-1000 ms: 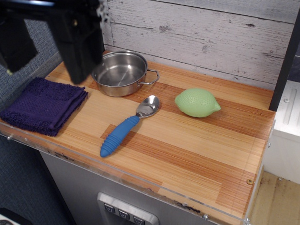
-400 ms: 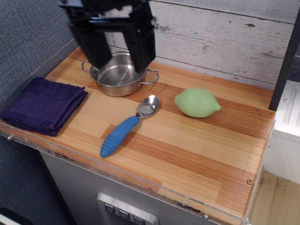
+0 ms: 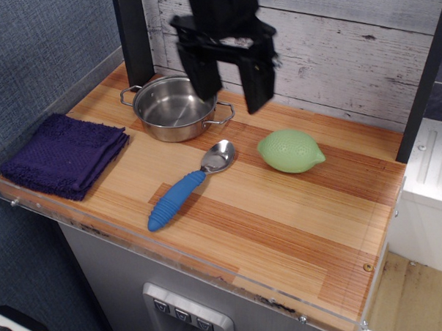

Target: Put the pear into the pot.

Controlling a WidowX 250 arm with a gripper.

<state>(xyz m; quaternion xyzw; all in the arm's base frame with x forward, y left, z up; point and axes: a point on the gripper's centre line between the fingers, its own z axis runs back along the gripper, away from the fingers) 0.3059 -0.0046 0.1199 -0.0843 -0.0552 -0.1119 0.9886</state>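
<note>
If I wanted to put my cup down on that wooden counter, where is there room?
The widest bare wood is the front right, past the spoon and below the pear. The back left is crowded: pot, purple towel, and the gripper above.

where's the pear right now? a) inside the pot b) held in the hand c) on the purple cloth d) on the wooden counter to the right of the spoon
d: the pear lies on the bare wooden counter, just right of the spoon bowl, apart from the pot; the hand hangs open and empty above.
</note>
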